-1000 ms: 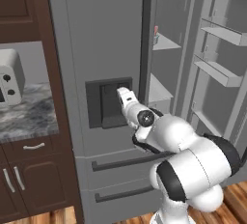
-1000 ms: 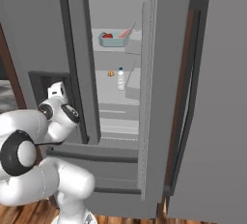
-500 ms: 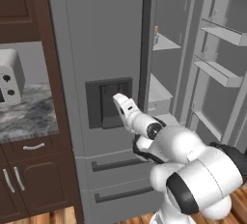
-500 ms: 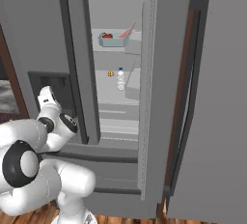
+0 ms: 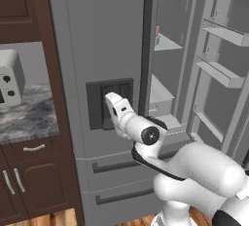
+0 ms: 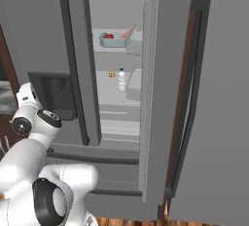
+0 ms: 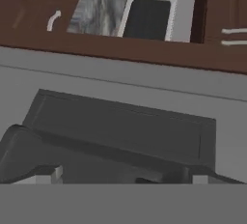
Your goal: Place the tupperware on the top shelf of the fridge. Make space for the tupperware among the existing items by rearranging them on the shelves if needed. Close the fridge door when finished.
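Note:
The fridge (image 5: 97, 35) stands with its left door shut and its right door (image 6: 163, 98) swung open. The pale teal tupperware (image 6: 113, 40), with a red piece inside, rests on the top shelf (image 6: 109, 50); a sliver of the tupperware (image 5: 156, 37) peeks past the door edge. One shelf lower stand a small clear bottle (image 6: 121, 79) and an orange-brown lump (image 6: 111, 74). My gripper (image 5: 111, 98) hovers in front of the dark dispenser recess (image 7: 120, 131) on the left door. Its jaws stand wide apart in the hand view (image 7: 125, 177), open, with nothing between them.
The left door's long dark handle (image 5: 146, 49) runs just right of my hand. Railed bins (image 5: 221, 74) line the open door. A marble counter (image 5: 29, 118) with a white appliance (image 5: 9, 81) and brown cabinets (image 5: 29, 181) sit to the left. Drawers (image 5: 116, 191) lie below.
My hand has drifted slightly left in front of the dispenser recess, and the jaws have widened. The tupperware and the other fridge items have not moved.

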### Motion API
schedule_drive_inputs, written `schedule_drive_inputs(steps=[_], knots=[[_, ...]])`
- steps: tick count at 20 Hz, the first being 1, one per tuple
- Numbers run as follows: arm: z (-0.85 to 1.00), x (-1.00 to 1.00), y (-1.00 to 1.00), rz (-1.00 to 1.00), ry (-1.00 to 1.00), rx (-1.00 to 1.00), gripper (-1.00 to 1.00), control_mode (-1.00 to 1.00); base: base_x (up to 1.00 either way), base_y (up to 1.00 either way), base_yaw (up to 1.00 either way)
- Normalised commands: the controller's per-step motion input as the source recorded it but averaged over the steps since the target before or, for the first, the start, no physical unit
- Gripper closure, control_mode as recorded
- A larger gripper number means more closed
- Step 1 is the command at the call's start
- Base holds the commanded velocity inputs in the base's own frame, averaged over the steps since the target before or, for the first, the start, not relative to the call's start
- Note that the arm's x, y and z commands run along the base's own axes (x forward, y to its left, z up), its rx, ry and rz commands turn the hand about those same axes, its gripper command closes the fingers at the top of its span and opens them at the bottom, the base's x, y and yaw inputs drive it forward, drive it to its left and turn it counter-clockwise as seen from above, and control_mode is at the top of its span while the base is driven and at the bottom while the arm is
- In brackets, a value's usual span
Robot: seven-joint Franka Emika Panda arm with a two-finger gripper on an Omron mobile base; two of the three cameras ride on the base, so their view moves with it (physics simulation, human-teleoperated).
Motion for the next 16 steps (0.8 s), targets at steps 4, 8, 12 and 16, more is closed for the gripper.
schedule_drive_inputs(steps=[4, 8, 12, 16], knots=[[1.00, -0.46, 0.00, 0.00, 0.48, 0.03, -1.00, -1.00, 0.00, 0.00, 0.00], [1.00, -0.30, 0.00, 0.00, 0.45, 0.03, -1.00, -1.00, 0.00, 0.00, 0.00], [1.00, -0.28, -0.21, 0.00, 0.24, 0.06, -1.00, -1.00, 0.00, 0.00, 0.00], [0.20, -0.79, -0.62, 0.00, -0.03, 0.03, -1.00, -1.00, 0.00, 0.00, 0.00]])
